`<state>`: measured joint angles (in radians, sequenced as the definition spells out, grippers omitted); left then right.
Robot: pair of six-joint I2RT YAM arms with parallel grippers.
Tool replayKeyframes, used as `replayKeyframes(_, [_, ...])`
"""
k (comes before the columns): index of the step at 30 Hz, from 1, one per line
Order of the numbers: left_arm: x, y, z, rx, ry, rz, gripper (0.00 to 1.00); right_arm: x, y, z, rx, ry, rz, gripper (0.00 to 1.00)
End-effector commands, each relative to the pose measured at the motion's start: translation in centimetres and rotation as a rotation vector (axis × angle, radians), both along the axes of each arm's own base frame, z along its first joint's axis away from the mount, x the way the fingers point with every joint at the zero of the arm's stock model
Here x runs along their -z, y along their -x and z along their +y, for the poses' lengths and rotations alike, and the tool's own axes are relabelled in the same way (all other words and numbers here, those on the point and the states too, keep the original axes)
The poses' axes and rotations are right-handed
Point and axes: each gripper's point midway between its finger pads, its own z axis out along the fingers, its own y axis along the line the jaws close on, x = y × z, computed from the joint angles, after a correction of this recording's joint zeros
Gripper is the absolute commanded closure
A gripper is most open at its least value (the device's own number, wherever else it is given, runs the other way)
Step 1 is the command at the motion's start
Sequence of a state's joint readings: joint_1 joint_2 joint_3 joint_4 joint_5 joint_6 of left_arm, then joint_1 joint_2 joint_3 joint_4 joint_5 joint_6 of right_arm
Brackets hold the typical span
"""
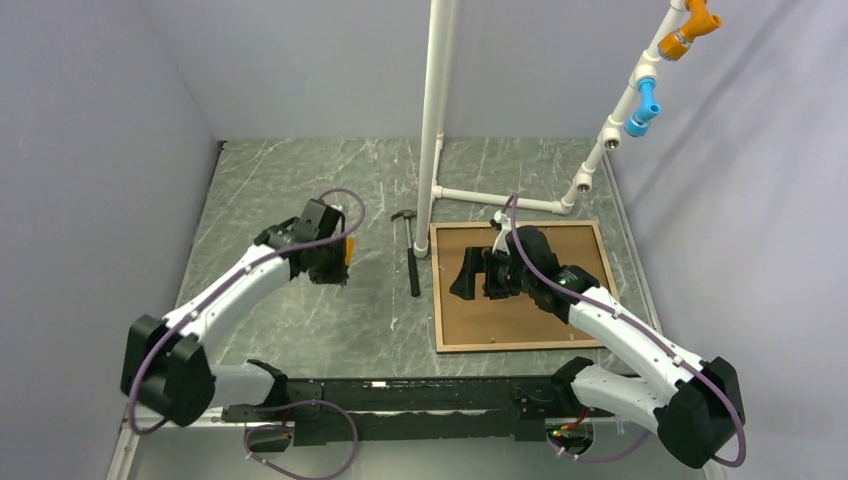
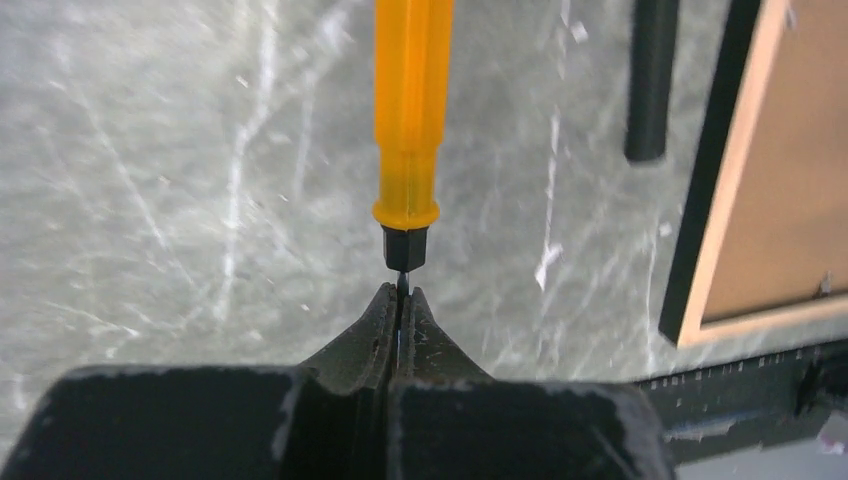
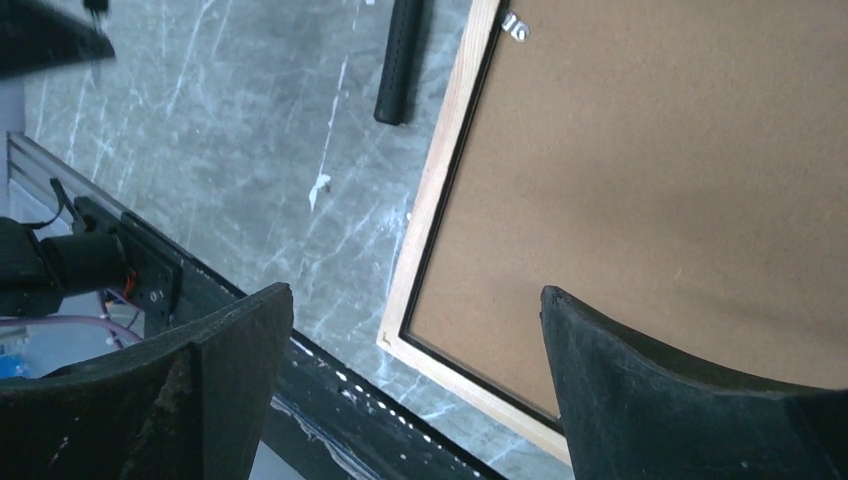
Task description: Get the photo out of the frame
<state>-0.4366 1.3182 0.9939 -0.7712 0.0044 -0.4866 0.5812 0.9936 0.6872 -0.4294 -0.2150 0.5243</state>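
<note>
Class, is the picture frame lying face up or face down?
Face down: the frame has its brown backing board facing up; no picture shows.

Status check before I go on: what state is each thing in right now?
frame: flat on the table, face down.
photo: in the frame, brown back up.
left gripper: shut on the screwdriver, at its metal tip.
right gripper: open, over the photo's back.
hammer: lying flat beside the frame, untouched.
</note>
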Motion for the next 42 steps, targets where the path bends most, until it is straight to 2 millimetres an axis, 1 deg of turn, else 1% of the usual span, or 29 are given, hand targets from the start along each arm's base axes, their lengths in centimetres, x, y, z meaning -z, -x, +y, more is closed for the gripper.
replayKeyframes(1, [-0.6, 4.0, -3.8, 0.123, 0.125, -0.033, 1.00, -3.2, -2.4, 1.6, -0.019, -0.078, -0.094, 0.03])
replayKeyframes(2, [-0.9, 4.9, -4.9, 0.150, 0.157, -0.061, 1.00, -3.1, -2.3, 2.0, -0.051, -0.101, -0.095, 0.01])
replayKeyframes(5, [-1.6, 6.9, -8.8, 0.216, 0.291, -0.131, 1.00, -3.6, -1.2, 3.5, -0.171, -0.202, -0.079, 0.00])
replayKeyframes(7, [-2.0, 7.7, -11.2, 0.277, 0.351, -0.185, 1.00, -3.9, -0.6, 4.1, -0.210, -0.242, -0.060, 0.00])
replayKeyframes(10, [-1.8, 8.5, -13.4, 0.353, 0.332, -0.219, 1.00, -4.1, 0.2, 4.6, -0.271, -0.269, -0.042, 0.00])
replayKeyframes(13, [-1.3, 9.5, -16.0, 0.442, 0.346, -0.218, 1.00, -3.9, 0.8, 4.5, -0.315, -0.268, -0.059, 0.00])
replayKeyframes(16, [-1.1, 11.2, -18.4, 0.554, 0.392, -0.197, 1.00, -3.7, 1.9, 4.8, -0.384, -0.319, -0.051, 0.00])
replayKeyframes(18, [-1.2, 12.2, -19.4, 0.631, 0.396, -0.201, 1.00, -3.7, 3.0, 5.3, -0.439, -0.374, -0.028, 0.00])
replayKeyframes(21, [-1.5, 13.2, -20.2, 0.712, 0.413, -0.210, 1.00, -4.1, 4.2, 5.9, -0.501, -0.461, -0.016, 0.00])
replayKeyframes(23, [-1.9, 13.8, -20.3, 0.746, 0.453, -0.218, 1.00, -3.8, 4.6, 6.0, -0.515, -0.481, 0.007, 0.01])
replayKeyframes(25, [-2.2, 14.8, -20.4, 0.801, 0.494, -0.214, 1.00, -3.3, 4.9, 5.9, -0.516, -0.481, 0.035, 0.02])
replayKeyframes(28, [-2.3, 15.6, -19.7, 0.839, 0.504, -0.216, 1.00, -2.5, 5.2, 5.9, -0.514, -0.476, 0.075, 0.04])
replayKeyframes(30, [-2.1, 15.7, -19.1, 0.847, 0.485, -0.218, 1.00, -1.8, 5.3, 5.6, -0.499, -0.454, 0.088, 0.05])
replayKeyframes(32, [-2.0, 15.8, -18.4, 0.846, 0.469, -0.220, 1.00, -1.6, 5.6, 5.4, -0.497, -0.450, 0.088, 0.06])
replayKeyframes(33, [-2.0, 15.8, -18.2, 0.846, 0.465, -0.224, 1.00, -1.7, 6.0, 5.4, -0.506, -0.462, 0.096, 0.08])
replayKeyframes(35, [-2.0, 16.0, -18.1, 0.864, 0.466, -0.227, 1.00, -2.6, 7.1, 5.6, -0.564, -0.534, 0.093, 0.12])
replayKeyframes(37, [-2.1, 16.5, -18.2, 0.901, 0.478, -0.218, 1.00, -3.1, 8.0, 5.7, -0.607, -0.581, 0.087, 0.16])
replayKeyframes(39, [-2.2, 17.0, -18.1, 0.930, 0.485, -0.211, 1.00, -3.4, 8.5, 5.7, -0.640, -0.597, 0.080, 0.23])
replayKeyframes(40, [-2.2, 17.2, -18.1, 0.943, 0.495, -0.208, 1.00, -3.6, 8.7, 5.7, -0.655, -0.600, 0.074, 0.25])
replayKeyframes(42, [-2.5, 17.6, -18.1, 0.961, 0.528, -0.210, 1.00, -4.0, 9.1, 5.9, -0.682, -0.615, 0.069, 0.26])
